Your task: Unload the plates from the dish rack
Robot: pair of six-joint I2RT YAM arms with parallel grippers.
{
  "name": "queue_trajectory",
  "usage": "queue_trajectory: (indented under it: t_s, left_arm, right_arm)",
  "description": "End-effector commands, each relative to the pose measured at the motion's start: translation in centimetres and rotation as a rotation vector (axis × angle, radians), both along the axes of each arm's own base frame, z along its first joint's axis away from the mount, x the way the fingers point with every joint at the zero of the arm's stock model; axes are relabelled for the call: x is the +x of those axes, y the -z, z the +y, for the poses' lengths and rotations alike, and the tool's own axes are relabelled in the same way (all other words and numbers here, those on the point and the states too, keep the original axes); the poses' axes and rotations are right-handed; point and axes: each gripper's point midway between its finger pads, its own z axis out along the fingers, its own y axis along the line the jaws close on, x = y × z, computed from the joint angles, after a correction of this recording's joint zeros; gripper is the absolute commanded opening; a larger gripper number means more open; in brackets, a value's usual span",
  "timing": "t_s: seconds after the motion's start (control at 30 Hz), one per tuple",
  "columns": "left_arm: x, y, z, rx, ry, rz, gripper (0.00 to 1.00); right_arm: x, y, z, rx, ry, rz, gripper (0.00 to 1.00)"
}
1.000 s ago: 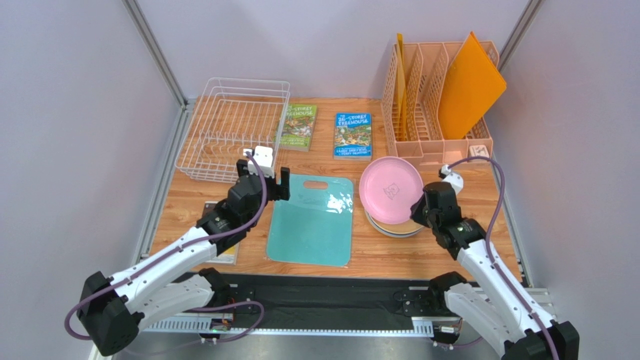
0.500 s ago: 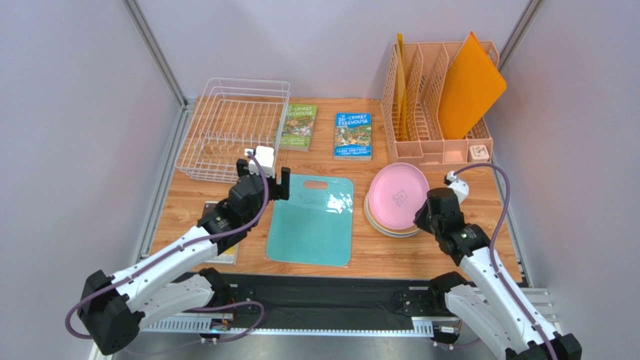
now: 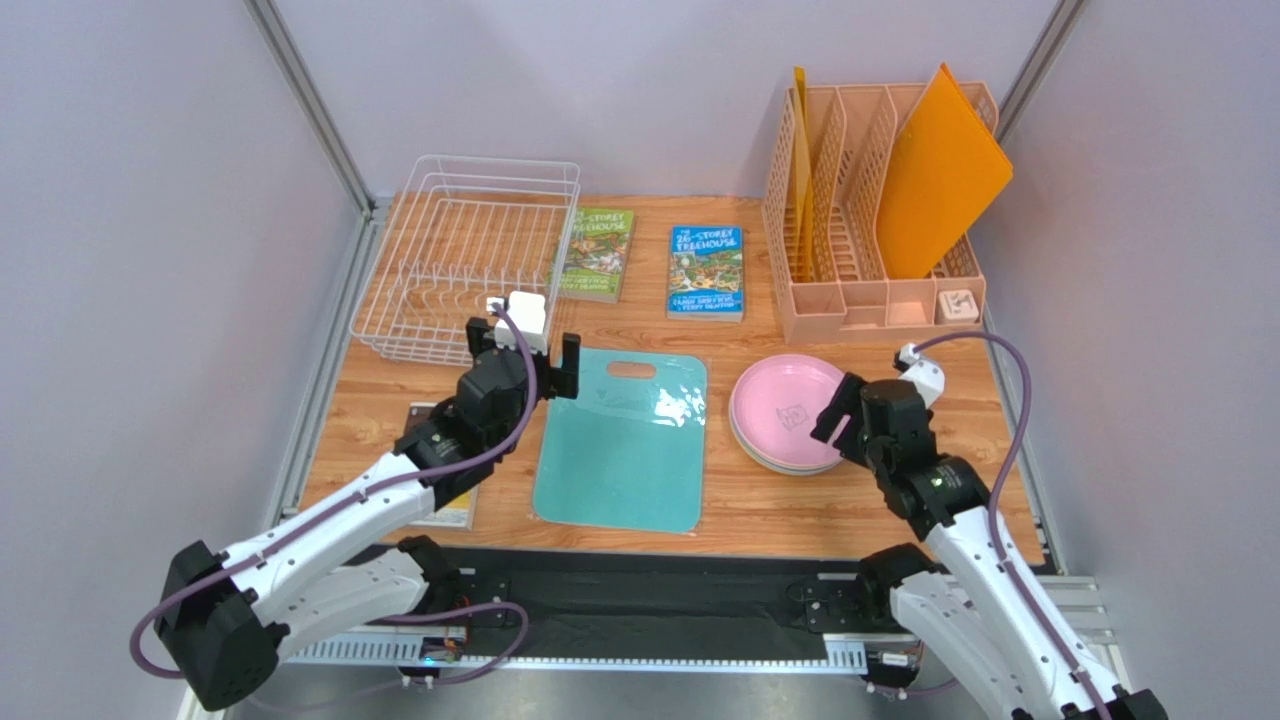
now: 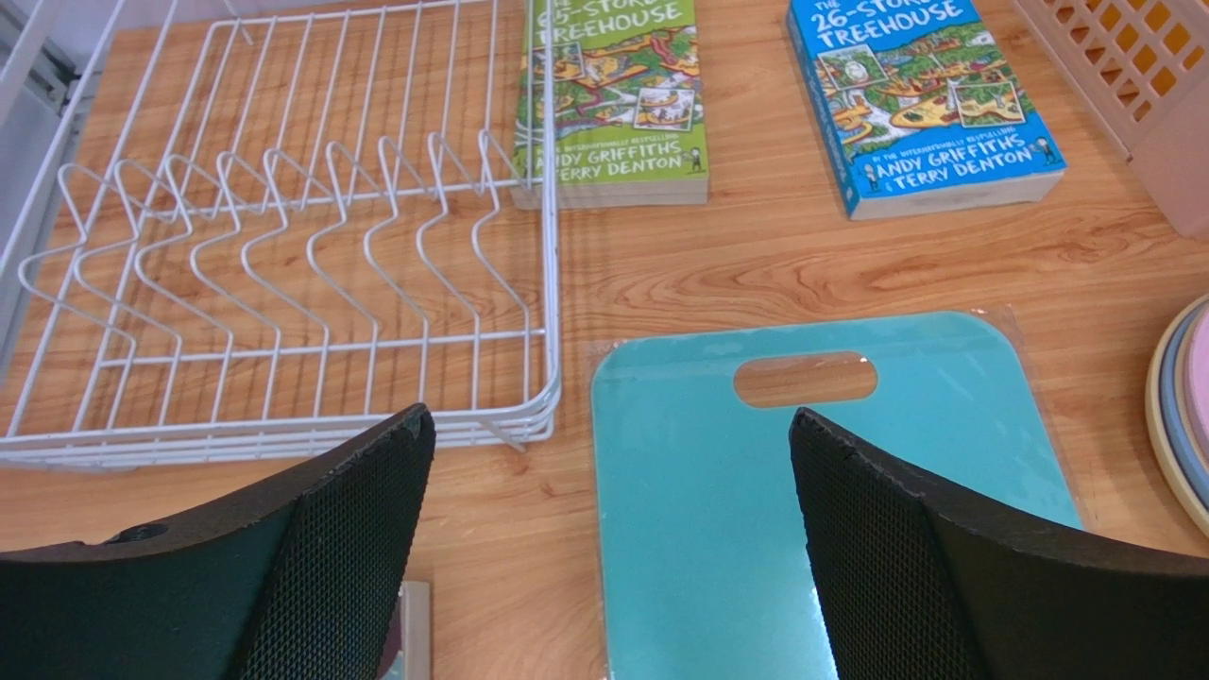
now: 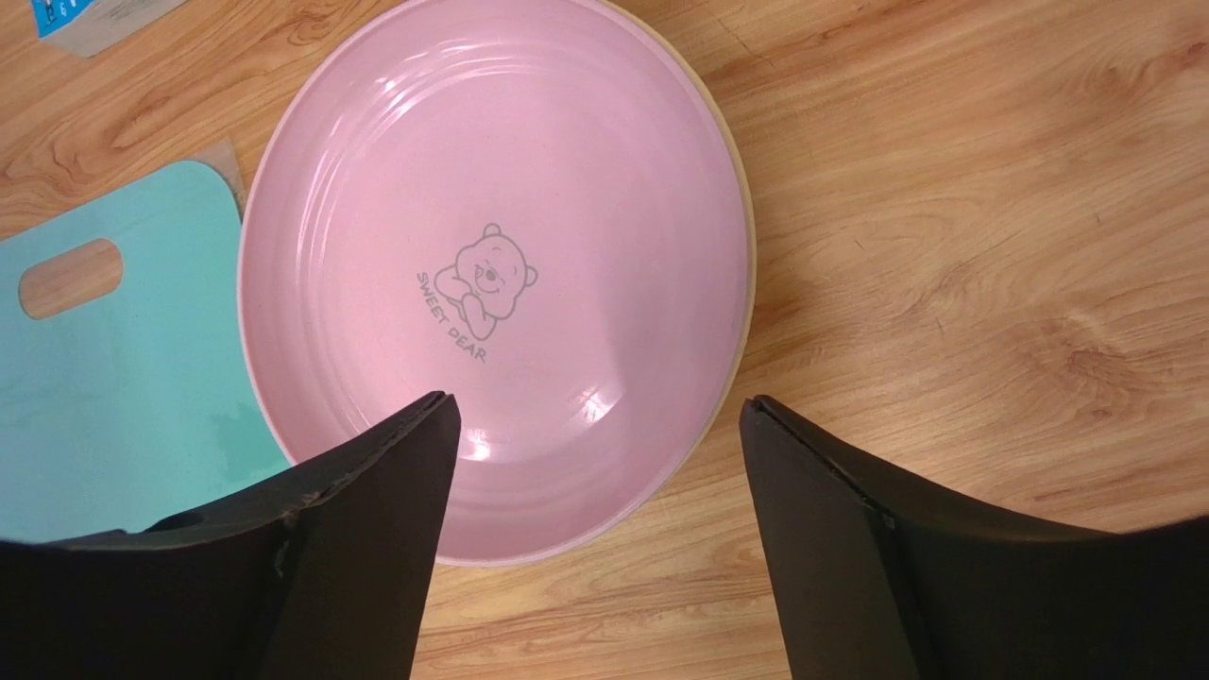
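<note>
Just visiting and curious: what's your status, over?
Left fingers and right fingers open, empty. Dish rack empty; pink plate tops the stack. Nothing in the way.

Wooden table point(image 3: 781, 510) bears dish rack point(image 3: 466, 258); green book point(image 3: 598, 252); blue book point(image 3: 706, 270); teal board point(image 3: 624, 443); plates point(image 3: 781, 405); organizer point(image 3: 857, 300).

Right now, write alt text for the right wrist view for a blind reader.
A pink plate with a bear mark lies flat on a tan plate, whose rim peeks out at the right, on a wooden table. The right gripper hangs open over its near edge, holding nothing; a teal cutting board lies at left.
</note>
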Motion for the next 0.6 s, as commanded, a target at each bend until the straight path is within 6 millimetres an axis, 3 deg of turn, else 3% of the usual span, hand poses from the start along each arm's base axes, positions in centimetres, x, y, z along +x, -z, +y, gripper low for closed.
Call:
queue_trajectory:
  t_s: [0.0,0.17,0.27,0.4,0.43,0.57]
  left_arm:
    - [0.1,-1.9,0.6,-0.004,-0.027,-0.051,0.99]
    - [-0.2,-3.0,1.1,-0.003,-0.026,-0.077,0.99]
    - [-0.4,-3.7,0.6,-0.01,0.007,-0.075,0.99]
    - [-0.3,-3.7,0.7,0.019,-0.02,0.01,0.99]
    - [-0.4,-4.2,1.1,0.037,-0.037,0.034,0.99]
    - [0.0,-3.5,2.5,0.107,-0.155,0.112,1.0]
  right_arm:
    - [2.2,-3.9,0.1,-0.026,-0.026,-0.144,0.82]
    - [3.7,-6.1,0.4,-0.079,-0.084,-0.22,0.82]
    - [4.7,-7.1,1.1,-0.085,-0.13,-0.24,0.9]
    - [6.2,-7.3,2.1,-0.095,-0.175,-0.226,0.96]
    - [6.7,-7.9,2.3,-0.095,-0.176,-0.237,0.96]
    - [8.6,-7.3,3.1,-0.116,-0.198,-0.181,0.99]
